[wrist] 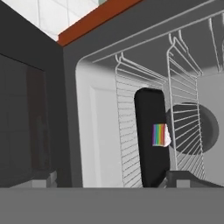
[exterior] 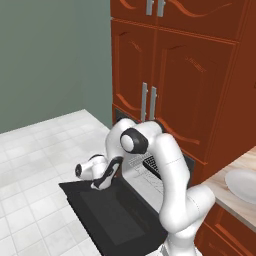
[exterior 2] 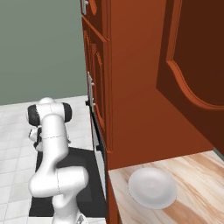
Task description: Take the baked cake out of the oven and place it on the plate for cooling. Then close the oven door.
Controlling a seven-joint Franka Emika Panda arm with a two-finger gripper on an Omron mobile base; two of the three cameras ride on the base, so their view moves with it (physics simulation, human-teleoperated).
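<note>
Pincer point(exterior: 100, 184) spread, empty, above flat black open oven door point(exterior: 115, 215); small rainbow-striped cake wedge point(wrist: 160, 134) ahead on black rectangular tray point(wrist: 152, 135).

Arm point(exterior: 172, 170): glossy white, thick rounded tube segments
Joints point(exterior: 131, 141): dark round caps set in black rings
Wrist point(exterior: 89, 169): white, with a dark end disc
Gripper point(exterior: 103, 181): black and white

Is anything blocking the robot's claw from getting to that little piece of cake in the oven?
Nothing visible does. The oven door lies open, and the hand view looks straight in at the cake on its black tray, no rack wire crossing it.
</note>
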